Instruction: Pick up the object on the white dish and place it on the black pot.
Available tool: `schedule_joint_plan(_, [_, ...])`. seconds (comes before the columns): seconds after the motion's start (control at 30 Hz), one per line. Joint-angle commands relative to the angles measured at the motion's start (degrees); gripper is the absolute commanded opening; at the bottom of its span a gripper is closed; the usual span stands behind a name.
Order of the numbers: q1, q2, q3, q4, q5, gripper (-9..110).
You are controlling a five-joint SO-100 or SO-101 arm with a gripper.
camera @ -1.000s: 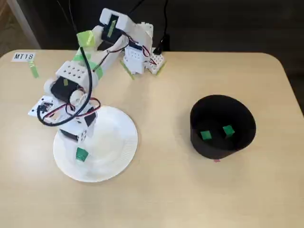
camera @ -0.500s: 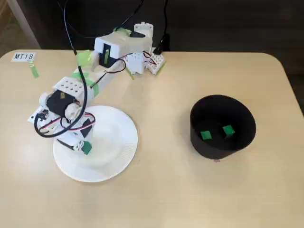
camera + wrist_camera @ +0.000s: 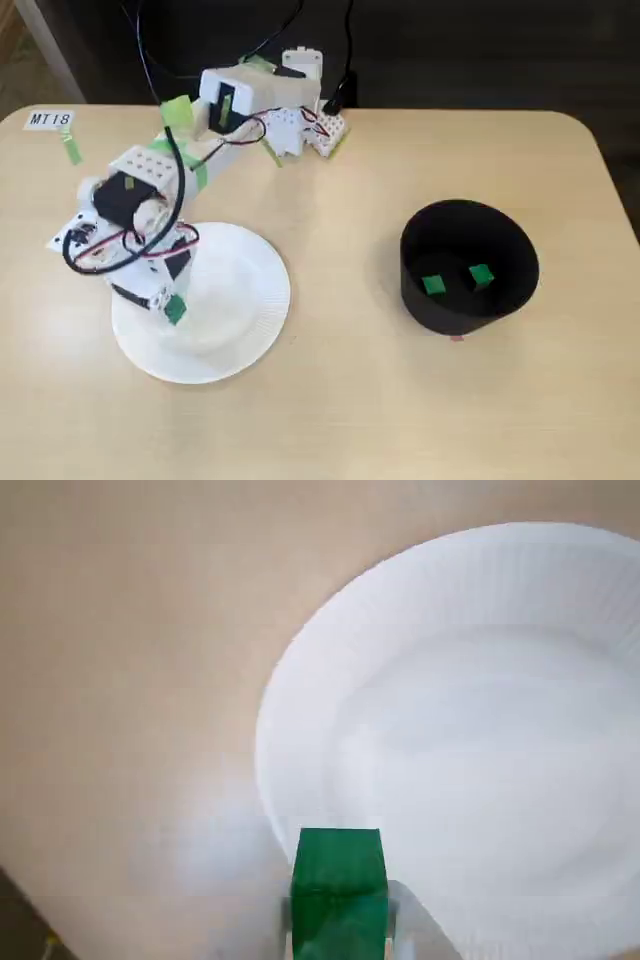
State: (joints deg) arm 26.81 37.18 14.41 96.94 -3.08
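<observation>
A small green cube (image 3: 175,309) (image 3: 338,885) is clamped between my gripper's fingers (image 3: 170,306) (image 3: 340,935), low over the left part of the white dish (image 3: 235,320) (image 3: 480,730). In the wrist view the cube fills the bottom centre, with the dish above and to the right of it. The black pot (image 3: 468,265) stands far to the right in the fixed view, with two more green cubes (image 3: 433,285) (image 3: 481,275) lying on its floor.
The arm's base (image 3: 300,125) and cables sit at the table's back edge. A label reading MT18 (image 3: 50,119) and a green tape strip (image 3: 72,150) mark the back left corner. Bare tabletop lies between dish and pot.
My gripper has shut on the cube on the dish.
</observation>
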Motion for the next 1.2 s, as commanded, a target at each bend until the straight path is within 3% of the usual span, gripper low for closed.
schedule_joint_plan(0.0, [-3.52,11.6,-2.2,0.0,-1.41,0])
schedule_joint_plan(0.2, [-14.5,33.13,14.5,0.09,-1.23,0])
schedule_joint_plan(0.43, [-35.95,47.11,25.93,0.09,4.57,0])
schedule_joint_plan(0.73, [-54.49,42.8,26.37,-0.09,6.15,0])
schedule_joint_plan(1.17, [-59.41,23.91,25.66,-2.64,2.46,0])
